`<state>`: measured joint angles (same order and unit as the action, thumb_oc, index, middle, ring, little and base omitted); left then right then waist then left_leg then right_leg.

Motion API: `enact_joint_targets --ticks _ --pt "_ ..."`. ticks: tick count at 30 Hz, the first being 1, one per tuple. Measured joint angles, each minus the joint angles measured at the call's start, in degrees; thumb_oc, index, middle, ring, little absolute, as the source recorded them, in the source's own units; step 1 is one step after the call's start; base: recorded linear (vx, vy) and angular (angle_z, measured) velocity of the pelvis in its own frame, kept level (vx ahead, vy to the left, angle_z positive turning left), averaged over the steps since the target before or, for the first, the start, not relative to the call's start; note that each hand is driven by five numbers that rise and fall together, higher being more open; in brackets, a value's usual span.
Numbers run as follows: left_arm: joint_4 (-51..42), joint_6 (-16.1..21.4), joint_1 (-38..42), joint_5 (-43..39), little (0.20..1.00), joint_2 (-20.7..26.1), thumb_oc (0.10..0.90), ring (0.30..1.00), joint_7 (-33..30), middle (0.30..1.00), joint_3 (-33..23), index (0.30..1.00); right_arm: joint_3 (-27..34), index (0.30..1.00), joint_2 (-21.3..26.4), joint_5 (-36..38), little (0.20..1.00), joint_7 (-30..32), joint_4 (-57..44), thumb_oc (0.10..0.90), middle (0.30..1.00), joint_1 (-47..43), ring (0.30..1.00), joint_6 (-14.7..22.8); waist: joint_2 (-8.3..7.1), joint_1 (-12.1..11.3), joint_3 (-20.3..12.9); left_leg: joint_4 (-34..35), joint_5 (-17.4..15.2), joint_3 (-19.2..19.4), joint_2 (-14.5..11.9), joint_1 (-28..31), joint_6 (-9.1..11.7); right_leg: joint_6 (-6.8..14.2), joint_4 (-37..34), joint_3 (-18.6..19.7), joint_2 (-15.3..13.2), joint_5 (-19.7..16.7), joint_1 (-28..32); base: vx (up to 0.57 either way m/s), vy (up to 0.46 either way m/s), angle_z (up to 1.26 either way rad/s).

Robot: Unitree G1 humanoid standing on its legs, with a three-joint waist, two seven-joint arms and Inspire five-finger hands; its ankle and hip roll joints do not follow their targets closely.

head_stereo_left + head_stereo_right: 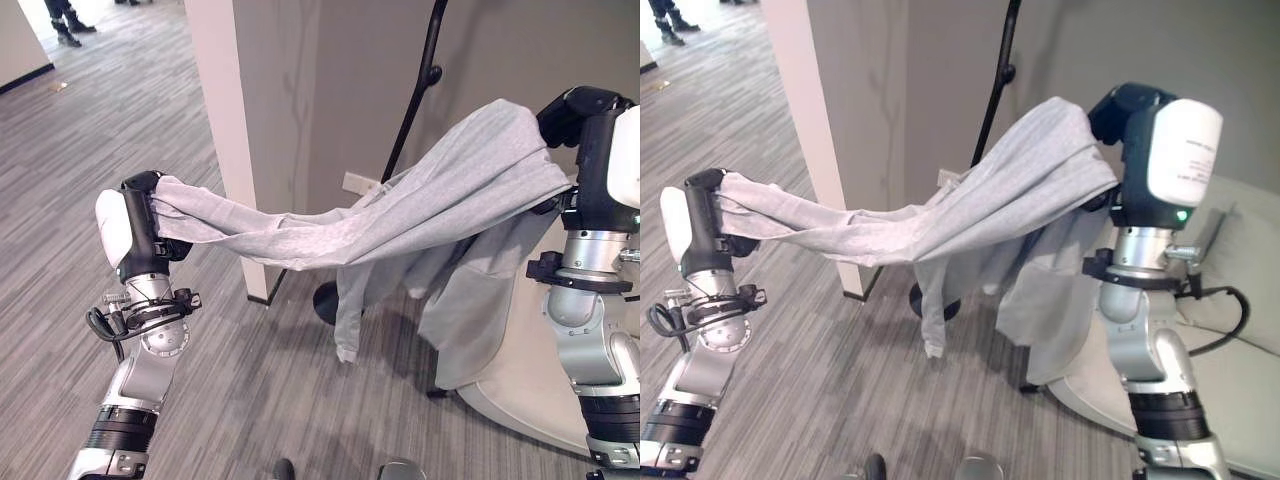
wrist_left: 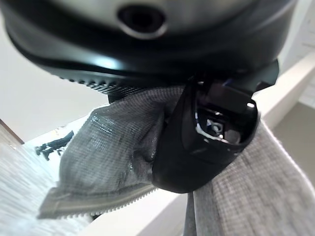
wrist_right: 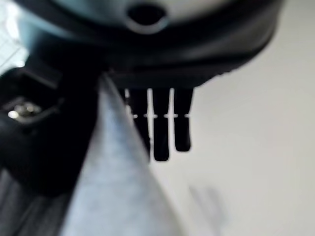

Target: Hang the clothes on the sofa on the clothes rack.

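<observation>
One pale grey soft knit garment (image 1: 400,215) is in play, stretched in the air between the two hands and sagging in the middle, with a sleeve and the body dangling below toward the floor. It looks light and limp, with no stiffness of its own, so it will drape wherever it is let go and could slide off a thin support; the sensible holds are its two upper edges, kept apart so it stays spread. The left hand (image 1: 140,220) has its thumb clamped over a bunched edge, as its wrist view shows. The right hand (image 1: 1120,115) carries the other end higher up; cloth lies between its thumb and its straight fingers (image 3: 162,128), so I judge it pinched rather than wrapped. One black metal rack pole (image 1: 415,85) rises behind the garment, its round base on the grey wood-plank floor (image 1: 150,120). One light beige sofa (image 1: 1230,330) sits just beside the right arm. One white pillar (image 1: 225,120) stands between.
</observation>
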<state>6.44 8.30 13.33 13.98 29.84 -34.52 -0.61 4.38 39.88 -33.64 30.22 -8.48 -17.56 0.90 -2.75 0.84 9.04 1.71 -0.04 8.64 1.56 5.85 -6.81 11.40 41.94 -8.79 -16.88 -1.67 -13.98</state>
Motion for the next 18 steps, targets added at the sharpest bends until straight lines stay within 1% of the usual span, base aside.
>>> enact_joint_targets --ticks 1,2,3,4,5,6,7,8,9,10,11,12,13,14,15,16,18 --pt "-0.1 0.0 0.0 0.0 0.300 0.0 0.400 0.300 0.0 0.300 -0.3 0.300 0.0 0.300 0.1 0.0 0.300 0.0 -0.7 0.400 0.300 0.0 0.300 -0.3 -0.02 0.1 0.0 0.9 -0.1 0.2 0.3 1.0 0.2 -0.3 -0.6 -1.0 0.1 0.9 -0.2 0.21 -0.115 -0.07" --pt "-0.3 0.0 0.0 -0.1 0.300 -0.1 0.400 0.300 0.0 0.300 -0.8 0.300 0.1 0.300 0.3 -0.1 0.300 0.1 -1.5 0.400 0.300 0.0 0.300 -0.4 0.05 0.1 0.0 1.6 -0.3 0.4 0.6 1.8 0.6 -0.7 -3.0 -2.4 0.2 2.2 -0.2 0.15 -0.156 -0.04" --pt "-0.6 0.0 0.0 -0.1 0.300 -0.1 0.400 0.300 0.0 0.300 -1.9 0.300 0.1 0.300 0.6 -0.4 0.300 0.1 -2.2 0.400 0.300 -0.4 0.300 -0.3 0.06 0.1 -0.1 1.7 -0.5 0.4 0.9 2.0 0.9 -0.9 -9.0 -3.8 0.3 3.0 0.1 0.18 -0.183 -0.04" --pt "-0.6 0.0 0.4 -0.4 0.300 -0.1 0.400 0.300 0.0 0.300 -3.0 0.300 0.0 0.300 3.2 -1.6 0.300 0.1 -2.3 0.400 0.300 -1.0 0.300 -0.2 0.00 0.0 -0.1 1.7 -0.9 0.2 1.0 1.6 1.5 -1.0 -20.9 -3.1 0.7 2.9 0.4 0.29 -0.277 0.03" --pt "-0.2 0.0 0.4 -0.4 0.300 -0.1 0.400 0.300 0.0 0.300 -3.6 0.300 0.0 0.300 4.8 -2.2 0.300 0.0 -2.0 0.400 0.300 -1.3 0.300 -0.2 -0.02 0.0 -0.1 1.7 -1.1 0.1 1.1 1.5 1.9 -1.0 -27.8 -1.5 0.7 2.0 0.6 0.33 -0.269 0.10" --pt "0.2 -0.1 0.4 -0.4 0.300 -0.1 0.400 0.300 0.0 0.300 -3.9 0.300 0.0 0.300 5.7 -2.4 0.300 0.1 -1.6 0.400 0.300 -1.5 0.300 -0.3 -0.15 0.1 -0.2 1.7 -1.4 0.0 1.0 1.6 2.4 -1.1 -33.1 -0.3 0.4 0.5 1.0 0.33 -0.271 0.19" --pt "1.6 -0.1 1.2 -0.4 0.300 -0.1 0.400 0.300 -0.1 0.300 -4.1 0.300 0.0 0.300 7.3 -3.5 0.300 0.0 -0.8 0.400 0.300 -1.6 0.300 -0.7 -0.46 0.1 -0.4 1.6 -1.9 -0.6 1.1 1.7 3.0 -0.3 -39.9 0.8 -0.3 -2.5 1.8 0.26 -0.194 0.25" --pt "3.0 -0.7 2.3 -0.4 0.300 0.0 0.400 0.300 -0.2 0.300 -4.2 0.300 0.0 0.300 9.0 -4.2 0.300 -0.1 -0.3 0.400 0.300 -1.6 0.300 -1.3 -0.71 0.1 -0.5 1.7 -2.1 -1.6 1.1 2.1 3.3 0.2 -45.0 1.6 -0.6 -5.5 2.8 0.29 -0.202 0.32" --pt "4.1 -1.4 3.3 -0.4 0.300 0.2 0.400 0.300 -0.4 0.300 -4.2 0.300 0.0 0.300 10.2 -4.8 0.300 -0.1 0.2 0.400 0.300 -1.7 0.300 -1.5 -0.94 0.2 -0.6 1.7 -2.4 -2.1 0.7 2.4 3.8 -0.1 -47.1 1.7 -0.9 -8.1 3.1 0.30 -0.197 0.38" --pt "5.1 -2.2 4.4 -0.4 0.300 0.4 0.400 0.300 -0.6 0.300 -4.1 0.300 0.0 0.300 11.1 -5.6 0.300 -0.1 1.0 0.400 0.300 -1.9 0.300 -1.5 -1.32 0.3 -0.6 1.7 -2.9 -2.9 0.2 3.3 4.6 -0.4 -47.6 2.2 -0.2 -10.2 4.1 0.21 -0.134 0.49" --pt "6.1 -2.5 5.5 -0.3 0.300 0.7 0.400 0.300 -1.2 0.300 -4.1 0.300 -0.1 0.300 12.1 -6.1 0.300 -0.3 2.2 0.400 0.300 -1.9 0.300 -1.5 -2.13 0.6 -0.8 2.2 -3.6 -4.2 -0.6 5.3 5.8 -0.8 -47.6 3.4 0.9 -11.6 6.6 0.28 -0.216 0.56" --pt "6.1 -2.6 5.6 -0.2 0.300 1.5 0.400 0.300 -1.4 0.300 -4.1 0.300 -0.3 0.300 12.2 -6.2 0.300 -0.4 3.2 0.400 0.300 -1.9 0.300 -1.5 -3.83 0.7 -2.0 2.9 -4.5 -5.2 -1.0 7.4 7.3 -1.8 -47.2 4.5 2.7 -13.1 9.5 0.34 -0.336 0.16" --pt "5.8 -2.4 5.1 0.3 0.300 1.5 0.400 0.300 -3.5 0.300 -5.1 0.300 -0.4 0.300 12.2 -6.2 0.300 0.0 4.1 0.400 0.300 -3.3 0.300 -1.5 -3.74 -0.5 -4.0 3.2 -6.3 -4.7 -4.5 9.4 10.2 -2.9 -47.0 3.0 6.6 -10.8 11.4 0.40 -0.440 0.10" --pt "5.8 -2.4 5.2 0.2 0.300 1.4 0.400 0.300 -3.6 0.300 -5.5 0.300 -0.5 0.300 12.9 -6.1 0.300 0.0 4.5 0.400 0.300 -3.3 0.300 -1.6 -3.07 0.2 -4.3 3.2 -6.0 -4.7 -6.6 9.6 11.1 -4.0 -47.1 2.8 8.8 -10.0 12.3 0.26 -0.363 -0.20" --pt "5.5 -2.4 5.2 0.2 0.300 2.0 0.400 0.300 -3.8 0.300 -5.8 0.300 -1.1 0.300 13.9 -6.1 0.300 0.0 5.5 0.400 0.300 -4.1 0.300 -1.6 -2.81 0.0 -4.5 3.1 -5.8 -4.4 -8.2 9.9 11.5 -4.8 -47.1 2.8 10.6 -9.5 12.2 0.11 -0.191 -0.09" --pt "5.5 -2.4 5.4 0.1 0.300 3.3 0.400 0.300 -4.0 0.300 -5.8 0.300 -1.6 0.300 14.8 -6.0 0.300 0.0 6.6 0.400 0.300 -5.4 0.300 -1.6 -2.79 0.1 -4.5 2.3 -5.8 -4.4 -10.1 9.7 12.0 -5.9 -47.1 2.8 12.6 -8.9 12.2 0.14 -0.231 -0.32" --pt "5.6 -2.4 5.6 0.1 0.300 4.0 0.400 0.300 -4.0 0.300 -5.6 0.300 -1.5 0.300 15.5 -5.9 0.300 0.2 7.3 0.400 0.300 -7.1 0.300 -1.5 -2.86 0.7 -4.6 -0.5 -5.8 -4.4 -12.7 8.5 13.7 -8.1 -47.0 2.8 15.2 -7.9 12.2 0.12 -0.205 -0.20"
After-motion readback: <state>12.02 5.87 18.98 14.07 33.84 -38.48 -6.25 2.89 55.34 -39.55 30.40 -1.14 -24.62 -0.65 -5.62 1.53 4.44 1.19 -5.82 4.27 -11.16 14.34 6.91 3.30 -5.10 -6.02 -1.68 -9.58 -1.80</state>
